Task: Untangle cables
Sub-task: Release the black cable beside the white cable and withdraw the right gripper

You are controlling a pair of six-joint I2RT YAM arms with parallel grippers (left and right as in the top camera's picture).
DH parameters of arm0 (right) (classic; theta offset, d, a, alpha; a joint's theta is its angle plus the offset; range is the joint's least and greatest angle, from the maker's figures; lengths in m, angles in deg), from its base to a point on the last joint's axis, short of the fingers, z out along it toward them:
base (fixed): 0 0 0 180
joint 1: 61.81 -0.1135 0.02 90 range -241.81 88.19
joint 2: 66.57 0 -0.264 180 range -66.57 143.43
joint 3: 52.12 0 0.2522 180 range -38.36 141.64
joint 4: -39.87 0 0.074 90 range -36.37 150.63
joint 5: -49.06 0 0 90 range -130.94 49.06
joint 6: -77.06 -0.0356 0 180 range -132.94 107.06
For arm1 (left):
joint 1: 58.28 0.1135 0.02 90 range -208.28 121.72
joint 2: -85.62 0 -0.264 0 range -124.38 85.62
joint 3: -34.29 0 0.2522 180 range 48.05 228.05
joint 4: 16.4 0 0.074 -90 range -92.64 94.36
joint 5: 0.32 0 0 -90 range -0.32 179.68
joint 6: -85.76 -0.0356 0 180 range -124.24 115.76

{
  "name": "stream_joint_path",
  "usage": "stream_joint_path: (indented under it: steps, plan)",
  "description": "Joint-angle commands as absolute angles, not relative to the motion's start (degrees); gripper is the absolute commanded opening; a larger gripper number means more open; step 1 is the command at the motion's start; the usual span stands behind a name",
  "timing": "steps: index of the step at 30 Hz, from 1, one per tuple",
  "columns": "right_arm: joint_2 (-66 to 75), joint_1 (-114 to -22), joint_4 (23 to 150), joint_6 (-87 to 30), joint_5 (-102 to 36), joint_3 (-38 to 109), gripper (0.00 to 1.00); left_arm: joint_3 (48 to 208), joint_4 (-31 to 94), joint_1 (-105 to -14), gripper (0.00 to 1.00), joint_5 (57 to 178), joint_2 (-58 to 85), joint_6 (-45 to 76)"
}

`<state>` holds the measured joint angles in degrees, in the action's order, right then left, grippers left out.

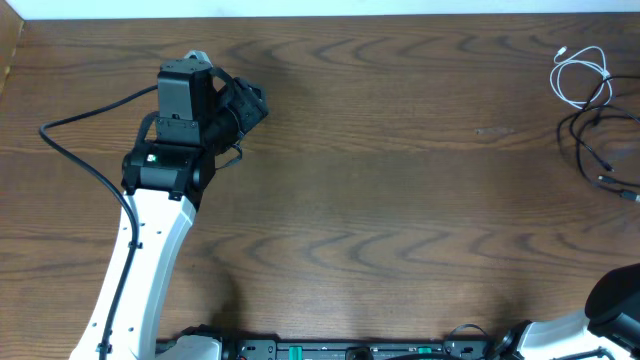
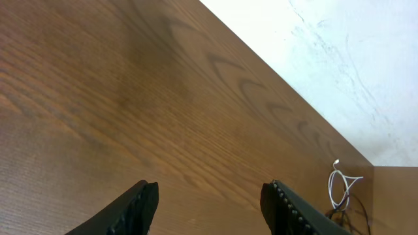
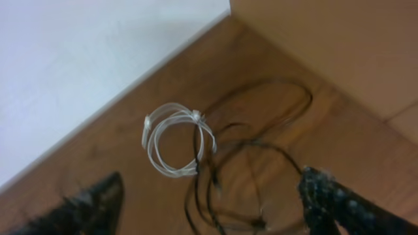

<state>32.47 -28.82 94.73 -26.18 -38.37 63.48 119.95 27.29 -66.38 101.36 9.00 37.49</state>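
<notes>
**Overhead:** The left arm (image 1: 152, 235) rises from the near edge of the table (image 1: 400, 200), wrist bent rightward over the far-left area. The left claw (image 1: 245, 105) is a dark mass, and how far it is open cannot be told from here. Only a dark joint and a white link of the right arm (image 1: 612, 300) show at the near-right corner, with its claw out of frame. The white cable (image 1: 582, 78) lies coiled at the far-right corner. The black cables (image 1: 597, 118) are looped just nearer, and the two overlap.

**Left wrist:** The left claw (image 2: 209, 209) is released, its fingers (image 2: 140, 205) well apart above bare wood and gripping nothing. Far off at the table's corner, the white cable (image 2: 339, 186) shows as a small loop over a scrap of the black cables (image 2: 343, 213).

**Right wrist, blurred:** The right claw (image 3: 209, 202) gapes wide, its fingers (image 3: 98, 202) at the lower corners and grasping nothing, as it looks down on the tangle. The white cable (image 3: 171, 147) lies coiled beside the black cables (image 3: 251, 145), with one black strand crossing the coil's right edge. Whether a finger touches any strand cannot be told.
</notes>
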Motion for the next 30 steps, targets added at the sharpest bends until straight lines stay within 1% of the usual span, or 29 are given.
stream_joint_path:
  steps: [1,5,8,10,11,12,15,16,17,20,23,27,30]
  plan:
    - [31.64,-28.69,97.27,-27.1,-34.94,63.99,0.92,120.28,27.33,-66.51,0.55,101.01,8.54,36.49]
    - [30.79,-28.86,100.52,-27.03,-27.88,63.99,0.95,120.28,27.33,-66.51,0.56,101.01,8.54,36.22]
    - [30.39,-29.56,102.4,-25.65,-19.22,63.99,0.95,120.28,27.29,-66.51,0.56,100.99,8.54,33.99]
    - [30.2,-31.13,104.76,-22.88,-12.25,63.99,0.95,120.28,27.25,-66.51,0.56,100.99,8.54,28.99]
    - [30.07,-32.66,107.1,-19.97,-9.12,63.99,0.98,120.28,27.29,-66.51,0.58,100.99,8.54,25.08]
    - [30.04,-34.17,109.44,-18.14,-8.73,63.99,0.99,120.28,27.33,-66.49,0.58,100.97,8.52,20.71]
    - [30.02,-40.49,116.74,-15.36,-12.73,63.99,0.99,120.28,27.44,-66.51,0.58,100.4,8.52,14.59]
    - [30.02,-43.11,118.45,-15.29,-14.39,63.99,0.99,120.28,27.42,-66.51,0.75,100.29,8.5,14.61]
    - [29.63,-46.43,119.54,-14.97,-15.7,63.99,0.97,120.28,27.53,-66.51,0.98,99.44,8.43,14.63]
    - [27.38,-53.49,120.09,-14.99,-20.03,64.05,0.99,120.28,27.53,-66.49,0.98,99.07,8.37,14.63]
    - [23.27,-59.26,120.0,-15.03,-24.03,65.25,0.99,120.28,27.55,-66.49,0.98,99.07,8.37,14.63]
    - [16.78,-62.96,120.72,-15.75,-24.1,65.8,0.99,120.28,27.55,-66.49,0.98,99.07,8.37,14.63]
    - [12.82,-64.6,123.87,-15.88,-24.08,65.8,0.99,120.28,27.55,-66.49,0.98,99.07,8.37,14.63]
